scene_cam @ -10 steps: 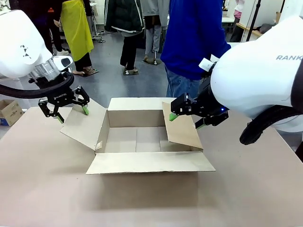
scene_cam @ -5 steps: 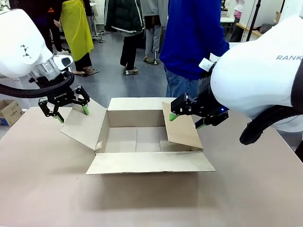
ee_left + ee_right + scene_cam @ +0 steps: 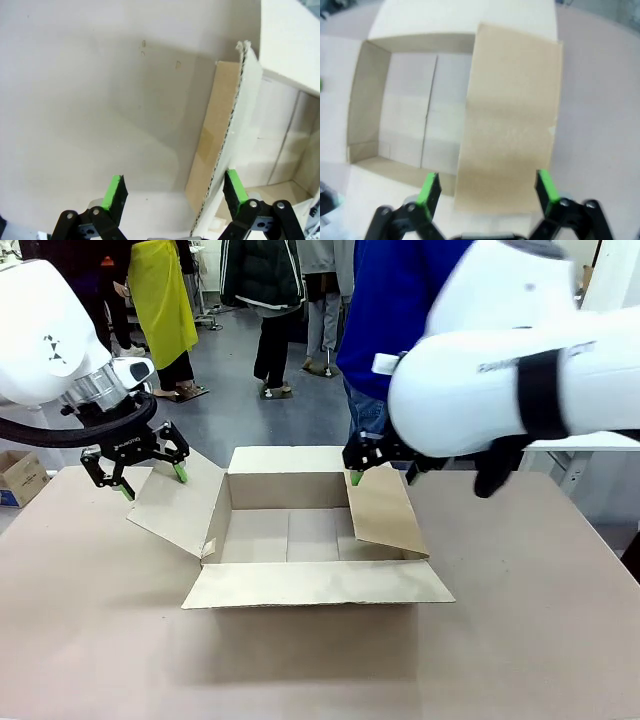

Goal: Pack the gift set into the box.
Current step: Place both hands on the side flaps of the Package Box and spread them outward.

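Carton: the large brown cardboard carton [image 3: 290, 535] stands at the middle of the worktop [image 3: 90, 640], top open, with its bare cardboard floor showing inside.
Near flap: the near flap [image 3: 315, 585] sticks out above the worktop towards 6 o'clock.
Far flap: the far flap [image 3: 285, 458] folds back towards 12 o'clock.
Left flap: the left flap [image 3: 172, 505] slopes up and outward towards 9 o'clock.
Right flap: the right flap [image 3: 385, 515] sits at 3 o'clock, tilted, with its far edge raised.
Left claw: the left claw [image 3: 135, 472] hangs at the carton's 10 o'clock, over the outer corner of the left flap, fingers spread wide. In the left wrist view the flap's corrugated edge runs up between the green pads [image 3: 235, 186], just beside one of them; I cannot tell whether they touch.
Right claw: the right claw [image 3: 385, 465] hangs at the carton's 1 o'clock, over the raised far edge of the right flap; the arm is blurred in the front view. In the right wrist view its fingertips [image 3: 544, 184] stand wide apart, pinching nothing, with the flap lying below between them.
Person: a person [image 3: 400, 320] in a blue top stands at 12 o'clock behind the carton.
Small box: a small box [image 3: 20, 478] sits at 9 o'clock, past the worktop's left edge, well apart from the carton.
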Tool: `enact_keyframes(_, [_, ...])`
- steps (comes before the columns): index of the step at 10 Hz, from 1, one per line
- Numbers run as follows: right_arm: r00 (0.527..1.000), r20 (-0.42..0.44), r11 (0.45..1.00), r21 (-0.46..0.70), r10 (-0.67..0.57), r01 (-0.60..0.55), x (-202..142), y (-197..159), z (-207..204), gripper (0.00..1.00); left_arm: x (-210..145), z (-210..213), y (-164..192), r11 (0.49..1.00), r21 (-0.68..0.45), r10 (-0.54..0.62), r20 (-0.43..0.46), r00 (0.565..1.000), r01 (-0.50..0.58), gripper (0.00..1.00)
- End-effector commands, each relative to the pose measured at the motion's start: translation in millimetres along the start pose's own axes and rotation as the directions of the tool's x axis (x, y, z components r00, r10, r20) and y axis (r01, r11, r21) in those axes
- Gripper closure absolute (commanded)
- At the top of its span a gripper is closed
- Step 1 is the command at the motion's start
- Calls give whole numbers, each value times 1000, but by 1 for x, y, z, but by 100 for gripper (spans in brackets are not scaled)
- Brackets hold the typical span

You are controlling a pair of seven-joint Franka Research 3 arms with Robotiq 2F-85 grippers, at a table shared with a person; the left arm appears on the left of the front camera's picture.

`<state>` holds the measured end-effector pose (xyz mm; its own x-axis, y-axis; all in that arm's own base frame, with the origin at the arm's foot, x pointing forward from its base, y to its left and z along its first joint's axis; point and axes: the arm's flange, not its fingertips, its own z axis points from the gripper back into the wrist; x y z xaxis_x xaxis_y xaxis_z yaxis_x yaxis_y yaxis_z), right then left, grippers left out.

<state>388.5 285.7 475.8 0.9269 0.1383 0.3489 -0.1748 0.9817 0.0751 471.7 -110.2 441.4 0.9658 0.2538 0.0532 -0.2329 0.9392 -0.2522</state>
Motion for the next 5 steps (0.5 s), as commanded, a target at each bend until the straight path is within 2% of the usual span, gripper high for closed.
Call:
enact_keyframes(1, [989,119,996,-42,88,-84,-22,17,10,0,0,3,0,1000,17,10,15,1000,-10,0])
enact_keyframes(2, [1000,0,1000,0,0,0,0,0,0,0,0,3,0,1000,17,10,15,1000,-10,0])
enact_keyframes(3, [1000,0,1000,0,0,0,0,0,0,0,0,3,0,1000,17,10,15,1000,-10,0])
enact_keyframes(4, [997,27,997,-34,69,-68,-5,17,-1,0,0,3,0,1000,17,10,15,1000,-10,0])
enact_keyframes(5, [989,-48,986,-87,136,-140,-8,33,-10,0,0,3,0,1000,17,10,15,1000,-10,0])
